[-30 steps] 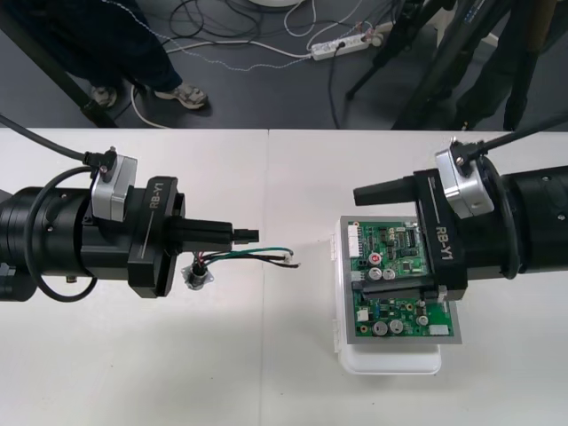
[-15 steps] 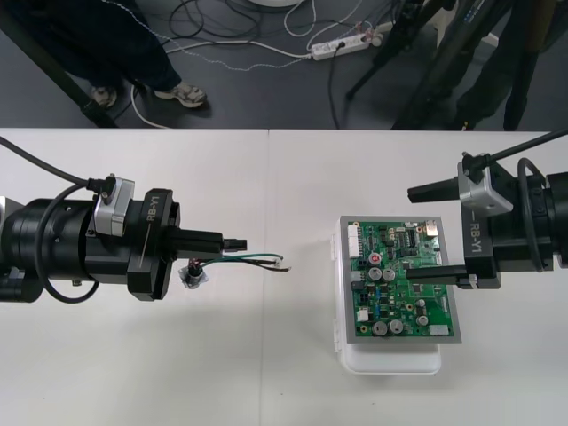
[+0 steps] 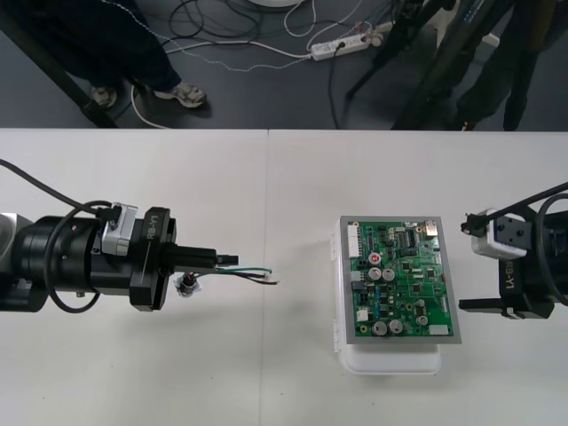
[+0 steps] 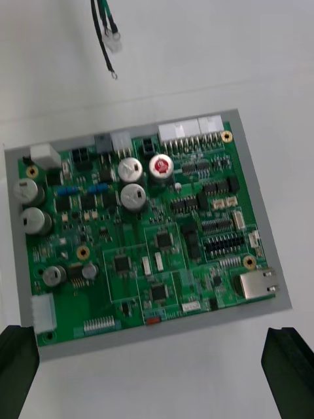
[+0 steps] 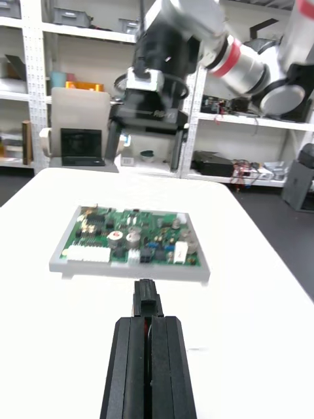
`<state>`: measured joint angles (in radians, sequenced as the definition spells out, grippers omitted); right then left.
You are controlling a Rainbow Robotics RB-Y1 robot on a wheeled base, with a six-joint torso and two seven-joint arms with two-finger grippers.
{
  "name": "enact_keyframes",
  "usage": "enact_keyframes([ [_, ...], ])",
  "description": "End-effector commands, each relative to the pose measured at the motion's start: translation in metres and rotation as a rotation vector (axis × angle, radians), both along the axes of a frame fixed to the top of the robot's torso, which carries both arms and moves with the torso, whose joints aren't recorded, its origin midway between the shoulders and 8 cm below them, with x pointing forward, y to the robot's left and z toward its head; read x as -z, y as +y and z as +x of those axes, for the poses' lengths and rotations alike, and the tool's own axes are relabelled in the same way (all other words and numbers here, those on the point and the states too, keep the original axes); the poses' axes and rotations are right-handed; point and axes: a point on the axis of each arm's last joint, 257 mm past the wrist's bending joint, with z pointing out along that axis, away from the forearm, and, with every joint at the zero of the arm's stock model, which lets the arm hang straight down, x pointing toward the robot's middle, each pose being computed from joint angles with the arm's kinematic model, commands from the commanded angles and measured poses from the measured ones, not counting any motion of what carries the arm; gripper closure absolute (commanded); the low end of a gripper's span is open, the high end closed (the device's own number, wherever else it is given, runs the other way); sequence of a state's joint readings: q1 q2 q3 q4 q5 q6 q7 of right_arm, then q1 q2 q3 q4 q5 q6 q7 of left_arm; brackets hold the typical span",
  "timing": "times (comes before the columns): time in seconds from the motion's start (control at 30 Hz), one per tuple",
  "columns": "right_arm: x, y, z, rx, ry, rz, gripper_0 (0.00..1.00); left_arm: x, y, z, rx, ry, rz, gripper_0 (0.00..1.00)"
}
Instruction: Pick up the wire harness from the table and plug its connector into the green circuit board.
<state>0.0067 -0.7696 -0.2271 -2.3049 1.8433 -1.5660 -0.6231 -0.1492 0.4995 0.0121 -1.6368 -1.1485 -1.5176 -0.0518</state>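
Left claw (image 3: 213,259): fingers (image 5: 149,366) together, clamped on wire harness (image 3: 235,266). Small black plug (image 5: 147,302) pokes out past fingertips, I think; hard to be sure. Thin bendy wires (image 3: 257,273) run straight ahead from claw, ends loose. Round shiny socket (image 3: 186,284) hangs just under claw. Green circuit board (image 3: 399,280), flat, bumpy with little parts, on white base (image 3: 390,362), lies straight ahead of left claw, well apart. Right claw (image 3: 469,266) just past board, wide apart, holding nothing.

You see plain white bench (image 3: 266,373) brightly, evenly lit from overhead; soft faint shadow edges green circuit board (image 3: 401,280); dark floor (image 3: 266,89) dimmer.
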Motion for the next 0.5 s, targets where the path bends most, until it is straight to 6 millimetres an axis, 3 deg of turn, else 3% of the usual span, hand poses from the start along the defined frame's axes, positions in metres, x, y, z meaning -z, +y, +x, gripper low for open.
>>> enact_keyframes([
  [0.03,-0.004,-0.024,0.005,-0.016,-0.081,-0.132,0.00,0.022,0.003,-0.004,0.006,-0.098,-0.010,1.00],
  [0.5,0.023,-0.056,0.019,-0.024,-0.119,-0.361,0.00,0.058,-0.003,0.005,-0.033,-0.096,-0.013,1.00],
])
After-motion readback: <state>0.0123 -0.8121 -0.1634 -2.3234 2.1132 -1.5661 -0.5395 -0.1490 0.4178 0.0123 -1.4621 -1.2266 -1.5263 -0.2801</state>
